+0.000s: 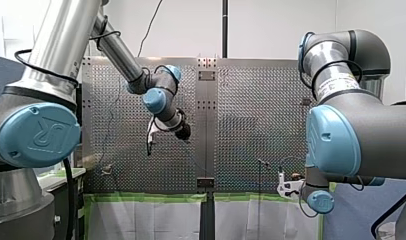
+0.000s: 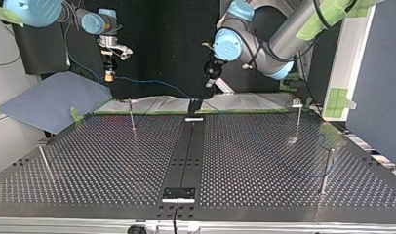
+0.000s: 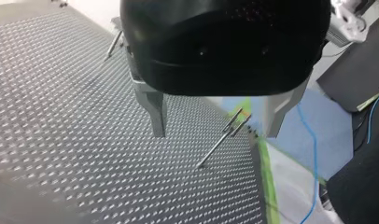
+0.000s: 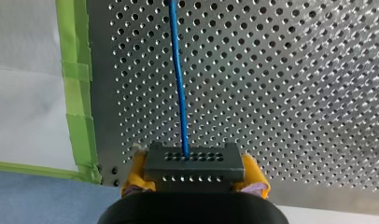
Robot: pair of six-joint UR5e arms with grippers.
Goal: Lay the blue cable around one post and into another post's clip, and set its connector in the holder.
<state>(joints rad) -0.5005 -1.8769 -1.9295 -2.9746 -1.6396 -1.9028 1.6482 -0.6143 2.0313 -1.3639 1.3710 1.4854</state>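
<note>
The blue cable ends in a dark connector, and my right gripper is shut on that connector with its yellow pads. In the top view my right gripper hangs off the table's far edge at the left, and the cable trails from it toward the middle. My left gripper stands open above the perforated plate with nothing between its metal fingers; a thin post with a clip stands below them. The left gripper hovers near the table's far middle.
Thin posts stand on the plate at the top view's left, far right and near right. A small black holder sits at the far middle. Green tape edges the table; blue cloth lies beyond it.
</note>
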